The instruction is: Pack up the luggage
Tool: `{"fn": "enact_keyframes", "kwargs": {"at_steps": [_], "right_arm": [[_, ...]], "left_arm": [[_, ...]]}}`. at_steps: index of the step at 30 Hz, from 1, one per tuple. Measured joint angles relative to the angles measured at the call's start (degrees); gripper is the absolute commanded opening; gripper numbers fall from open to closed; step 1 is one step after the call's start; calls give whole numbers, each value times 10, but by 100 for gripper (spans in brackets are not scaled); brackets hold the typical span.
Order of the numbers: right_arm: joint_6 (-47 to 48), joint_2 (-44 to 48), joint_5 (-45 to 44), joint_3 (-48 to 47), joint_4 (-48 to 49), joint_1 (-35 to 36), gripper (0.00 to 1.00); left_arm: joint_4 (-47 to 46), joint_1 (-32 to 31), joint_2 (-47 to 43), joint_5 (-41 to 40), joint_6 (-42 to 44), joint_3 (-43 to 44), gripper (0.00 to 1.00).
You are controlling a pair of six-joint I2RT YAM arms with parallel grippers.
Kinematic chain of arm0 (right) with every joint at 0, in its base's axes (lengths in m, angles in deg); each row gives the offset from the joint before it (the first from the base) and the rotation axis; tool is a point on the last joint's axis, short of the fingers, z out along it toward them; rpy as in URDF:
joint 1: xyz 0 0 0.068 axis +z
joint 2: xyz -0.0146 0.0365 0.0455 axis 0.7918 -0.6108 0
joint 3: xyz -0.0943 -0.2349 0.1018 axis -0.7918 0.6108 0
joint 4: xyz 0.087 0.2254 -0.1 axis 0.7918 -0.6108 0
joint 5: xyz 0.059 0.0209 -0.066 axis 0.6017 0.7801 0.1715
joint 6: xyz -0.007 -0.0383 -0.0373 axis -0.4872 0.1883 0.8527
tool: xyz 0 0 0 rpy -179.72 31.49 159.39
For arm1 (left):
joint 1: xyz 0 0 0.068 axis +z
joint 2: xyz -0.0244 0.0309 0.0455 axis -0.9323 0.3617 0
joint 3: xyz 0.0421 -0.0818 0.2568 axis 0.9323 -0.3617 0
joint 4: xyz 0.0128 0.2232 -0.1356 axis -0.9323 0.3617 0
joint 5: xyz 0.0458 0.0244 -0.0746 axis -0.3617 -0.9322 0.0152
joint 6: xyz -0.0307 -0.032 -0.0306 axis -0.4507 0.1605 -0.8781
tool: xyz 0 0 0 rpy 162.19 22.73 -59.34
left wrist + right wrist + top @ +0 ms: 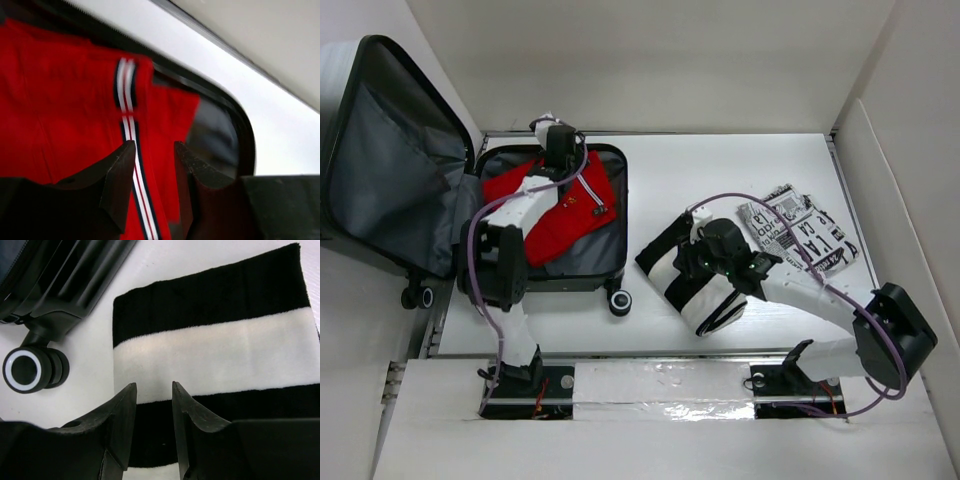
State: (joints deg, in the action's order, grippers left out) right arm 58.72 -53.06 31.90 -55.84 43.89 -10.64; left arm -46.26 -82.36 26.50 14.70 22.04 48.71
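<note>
Red garment [60, 100] blurred, luggage [390, 170] — partly behind arm [505, 262]

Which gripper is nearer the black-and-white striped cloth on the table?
Right. The right gripper is directly over the striped cloth; the left gripper is off over the red garment inside the luggage.

Bold lettering on black-and-white printed cloth [798, 232], too small to read

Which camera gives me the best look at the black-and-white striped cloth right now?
Right wrist: the striped cloth fills most of the frame, sharp and unobstructed, just past the fingers. Top external has the right arm covering its middle. Left wrist shows only the red garment inside the luggage.
</note>
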Motion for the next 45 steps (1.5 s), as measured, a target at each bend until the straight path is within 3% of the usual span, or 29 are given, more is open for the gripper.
{"fn": "enact_keyframes", "kwargs": {"at_steps": [4, 9, 19, 23, 26, 30, 33, 36, 39, 41, 45], "right_arm": [[0, -37, 2, -1, 19, 0, 40], [-3, -141, 13, -16, 42, -3, 41], [-73, -308, 84, -166, 118, -97, 42], [-91, -334, 73, -201, 127, -131, 43], [-91, -337, 65, -209, 126, -150, 43], [-86, -318, 52, -194, 126, -170, 45], [-75, -280, 50, -157, 125, -186, 57], [-61, -222, 61, -119, 111, -196, 62], [-45, -147, 63, -95, 94, -188, 53], [-35, -91, 61, -80, 89, -164, 35], [-29, -66, 84, -81, 106, -83, 17]], "left_arm": [[14, 30, 91, 3, -1, 93, 35], [31, 35, 166, 31, -15, 147, 35], [-46, 19, 151, 52, -42, 62, 36], [-100, 6, 72, 64, -49, -40, 37], [-124, -34, -33, 50, -48, -115, 38], [-160, -154, -140, 33, -27, -119, 38], [-185, -236, -159, 40, -12, -106, 39], [-173, -254, -140, 51, -6, -107, 41], [-138, -243, -104, 49, -1, -110, 42], [-113, -238, -90, 45, 1, -119, 42], [-79, -225, -91, 42, 2, -132, 42]]}}
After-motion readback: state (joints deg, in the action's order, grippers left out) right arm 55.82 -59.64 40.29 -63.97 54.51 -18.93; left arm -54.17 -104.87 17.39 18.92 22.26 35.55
